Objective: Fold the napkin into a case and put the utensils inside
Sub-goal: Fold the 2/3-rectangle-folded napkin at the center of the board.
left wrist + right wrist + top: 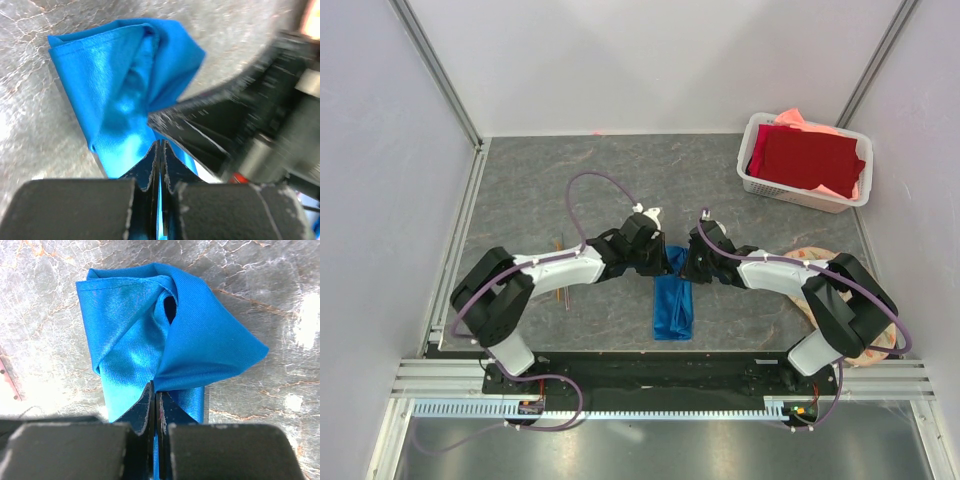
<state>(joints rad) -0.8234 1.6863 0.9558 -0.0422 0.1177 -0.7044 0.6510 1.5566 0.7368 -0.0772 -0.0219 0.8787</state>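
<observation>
Two grippers met at the far end of the napkin (672, 310), near the middle of the table (540, 190).

- Left gripper (663, 262): fingers pressed together but empty, above the napkin.
- Right gripper (686, 264): clamped on the cloth edge (153, 390), just beside the left one.
- Napkin lay as a narrow, layered strip running from the grippers toward the arm bases. The wrist views showed folds overlapping, with a small opening between layers near the far end (170, 307).
- Utensils (565, 293): thin orange sticks on the table, partly under the left arm and well apart from the napkin.
- White basket (748, 180) at the far right held a dark red cloth (810, 155) over a salmon-pink cloth (795, 118).
- Round patterned mat (810, 258) lay partly under the right arm.
</observation>
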